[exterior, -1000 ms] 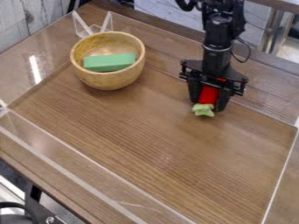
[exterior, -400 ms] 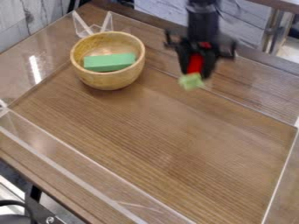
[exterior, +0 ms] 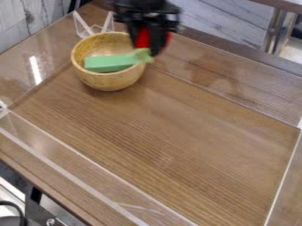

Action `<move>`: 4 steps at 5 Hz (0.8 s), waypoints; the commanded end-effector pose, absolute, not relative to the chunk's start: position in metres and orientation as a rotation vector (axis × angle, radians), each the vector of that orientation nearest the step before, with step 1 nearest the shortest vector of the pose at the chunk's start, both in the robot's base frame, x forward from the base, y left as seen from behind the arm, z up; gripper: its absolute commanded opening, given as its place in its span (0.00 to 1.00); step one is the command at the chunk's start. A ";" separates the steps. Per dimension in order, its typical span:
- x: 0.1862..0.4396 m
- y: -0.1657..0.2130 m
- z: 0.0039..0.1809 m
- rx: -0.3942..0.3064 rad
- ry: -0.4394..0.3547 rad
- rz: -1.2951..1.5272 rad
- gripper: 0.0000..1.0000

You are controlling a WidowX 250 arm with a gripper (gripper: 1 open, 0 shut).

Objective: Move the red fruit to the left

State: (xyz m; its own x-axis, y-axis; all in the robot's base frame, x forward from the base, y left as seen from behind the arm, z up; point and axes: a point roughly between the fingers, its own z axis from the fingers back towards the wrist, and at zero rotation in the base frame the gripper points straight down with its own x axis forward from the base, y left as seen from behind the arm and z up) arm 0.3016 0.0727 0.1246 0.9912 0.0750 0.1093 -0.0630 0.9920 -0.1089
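1. The gripper sits at the top centre of the frame, pointing down, its jaws clamped on the red fruit. The fruit hangs between the jaws, clear of the tabletop.

2. The fruit's long axis runs roughly vertical: red body up in the jaws, green leafy cap at the bottom, tipped a little toward the lower left.

3. The relation that matters: the fruit hangs just above the right rim of the wooden bowl, in the upper left of the frame. The cap overlaps the rim line and comes close to the green sponge block lying in the bowl. Blur makes it hard to say whether the cap touches anything; it looks clear.

4. Open wooden tabletop lies below and to the right of the bowl, so a set-down there need not mean passing over the bowl.

5. Against the earlier frames: a second ago the gripper stood at the right of the frame with the fruit down on the table. Now both are higher and well to the left. The bowl and block have not shifted.
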 end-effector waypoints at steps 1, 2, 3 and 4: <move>0.280 0.100 0.138 -0.074 -0.170 0.069 0.00; 0.265 0.111 0.127 -0.064 -0.152 0.095 0.00; 0.257 0.117 0.114 -0.058 -0.144 0.128 0.00; 0.250 0.122 0.105 -0.051 -0.131 0.116 0.00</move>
